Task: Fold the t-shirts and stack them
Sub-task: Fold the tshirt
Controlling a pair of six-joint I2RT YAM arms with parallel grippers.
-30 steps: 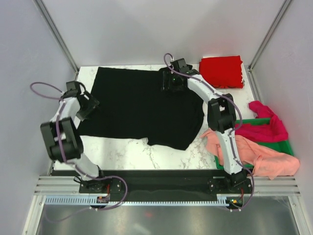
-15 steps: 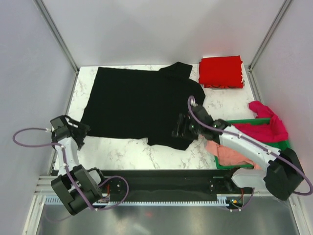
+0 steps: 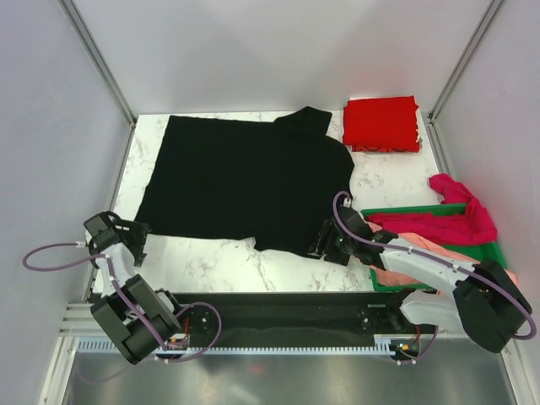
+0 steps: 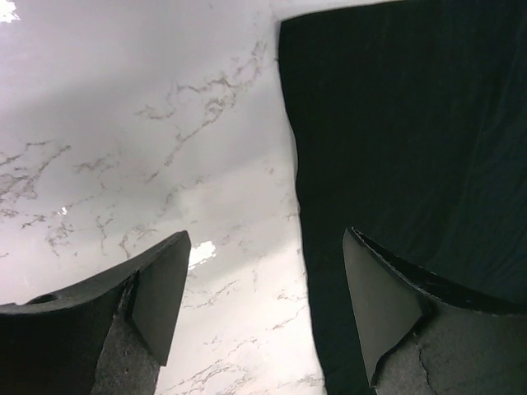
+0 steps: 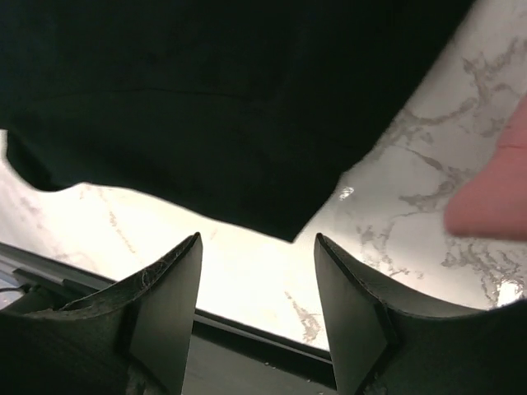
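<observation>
The black t-shirt lies spread flat on the marble table. A folded bright red t-shirt sits at the back right. A magenta t-shirt and a salmon-pink t-shirt lie bunched in the green bin. My left gripper is open and empty at the shirt's near left corner; the wrist view shows the shirt's edge between its fingers. My right gripper is open and empty at the shirt's near right corner.
The table's near edge and a black rail lie just below both grippers. The grey enclosure walls stand close on the left and right. A bit of salmon cloth shows at the right of the right wrist view.
The right arm has swung from the shirt's far side down to its near right corner, and the left arm has moved a little down the left edge to the near left corner. The right gripper has moved a little nearer and to the right in the last half second.
</observation>
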